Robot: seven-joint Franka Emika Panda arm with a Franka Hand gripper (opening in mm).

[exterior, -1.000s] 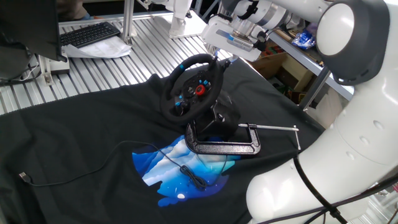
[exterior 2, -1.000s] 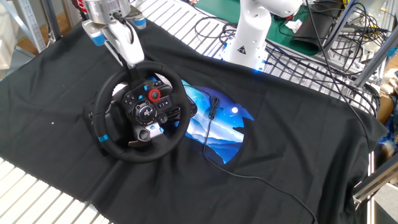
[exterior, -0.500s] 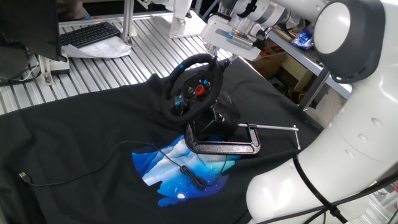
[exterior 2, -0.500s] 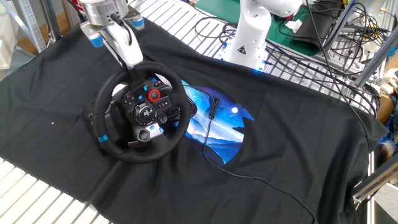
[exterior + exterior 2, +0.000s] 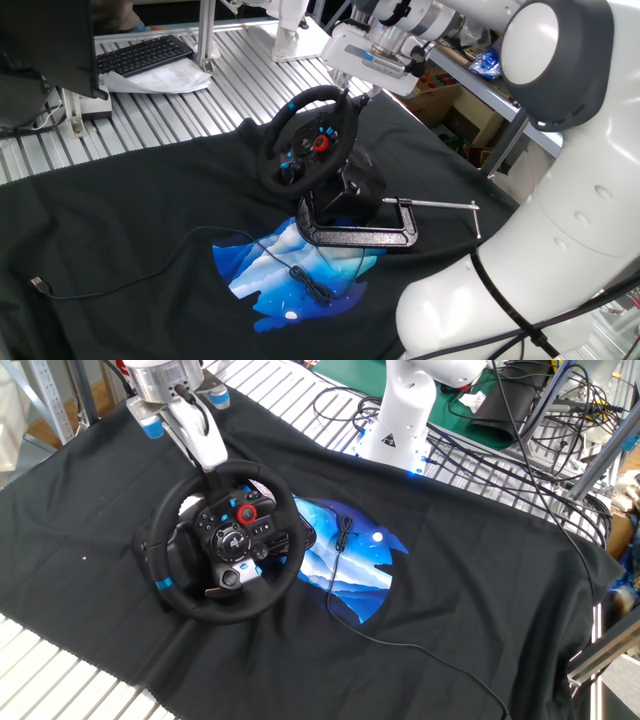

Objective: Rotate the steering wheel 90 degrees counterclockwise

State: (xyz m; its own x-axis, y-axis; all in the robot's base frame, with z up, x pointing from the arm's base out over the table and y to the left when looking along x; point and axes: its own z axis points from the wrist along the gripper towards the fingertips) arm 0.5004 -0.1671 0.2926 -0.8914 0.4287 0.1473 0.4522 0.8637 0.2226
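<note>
The steering wheel (image 5: pixel 310 140) is a small black racing wheel with a red centre button, standing tilted on its black base on the dark cloth. It also shows in the other fixed view (image 5: pixel 225 540). Its blue stripe mark (image 5: pixel 165 582) sits at the lower left of the rim there. My gripper (image 5: pixel 352 93) hangs at the far top edge of the rim, and its white fingers (image 5: pixel 207 445) reach down to the rim (image 5: pixel 215 468). The jaws stand slightly apart at the rim and most likely grip it.
A metal C-clamp (image 5: pixel 360 232) with a long screw rod lies beside the wheel's base. A thin black cable (image 5: pixel 345 575) runs across the blue print on the cloth (image 5: pixel 350 555). A keyboard (image 5: pixel 145 55) lies at the back left. A white robot base (image 5: pixel 405 410) stands behind the cloth.
My gripper has stayed at the rim. The wheel and its blue stripe have not moved.
</note>
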